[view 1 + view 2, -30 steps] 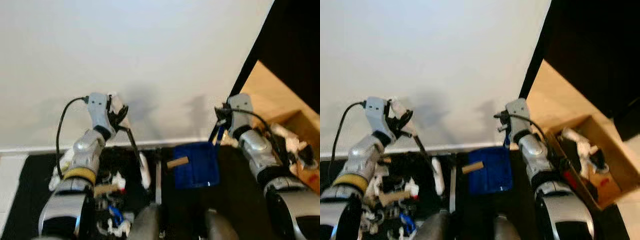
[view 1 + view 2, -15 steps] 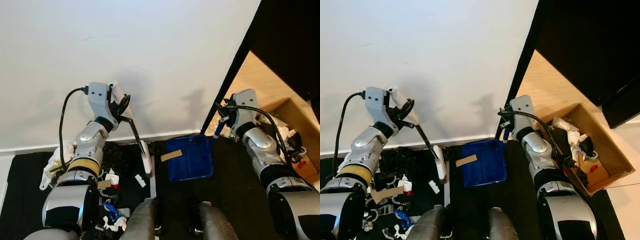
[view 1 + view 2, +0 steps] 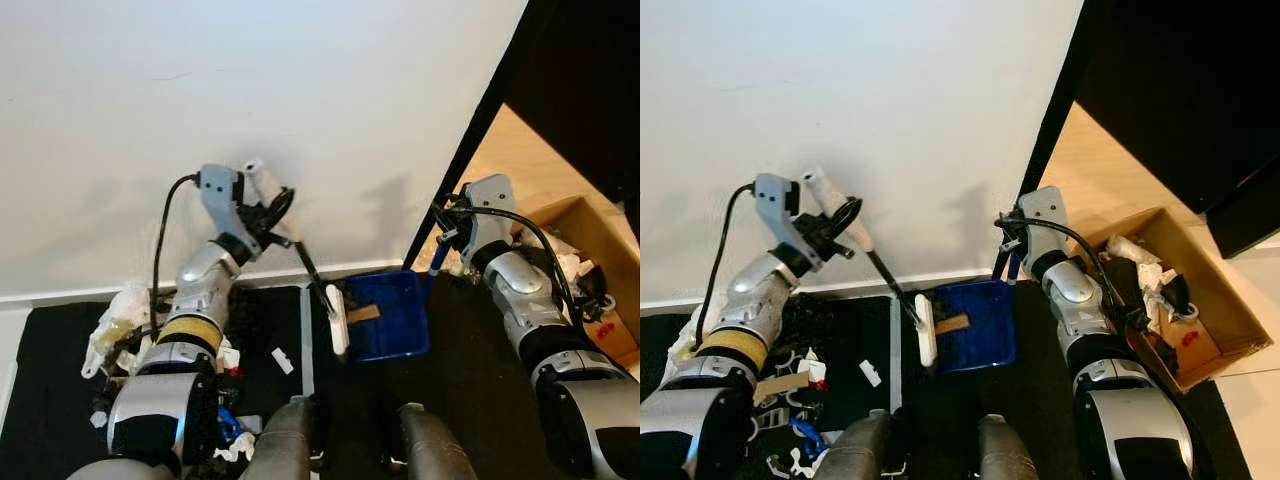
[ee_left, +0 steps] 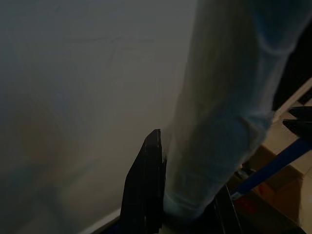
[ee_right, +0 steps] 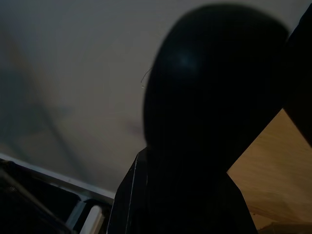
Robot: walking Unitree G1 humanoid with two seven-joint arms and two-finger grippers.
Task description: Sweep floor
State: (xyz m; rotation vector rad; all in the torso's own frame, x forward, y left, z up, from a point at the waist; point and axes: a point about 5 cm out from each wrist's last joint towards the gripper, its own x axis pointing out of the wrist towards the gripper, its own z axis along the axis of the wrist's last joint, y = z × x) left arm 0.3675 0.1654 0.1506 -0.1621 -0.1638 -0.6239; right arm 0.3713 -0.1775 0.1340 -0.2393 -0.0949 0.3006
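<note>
- White wall, black floor mat strewn with scraps.
- Left fingers clenched on white-handled brush, head now swept from the mat to blue plastic dustpan lip: debris going in.
- Right fingers grasping dustpan handle.

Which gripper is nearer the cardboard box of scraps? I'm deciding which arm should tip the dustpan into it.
Right. The right gripper holds the blue dustpan's handle, just beside the cardboard box. The left gripper grips the brush handle farther away, to the left of the dustpan.
</note>
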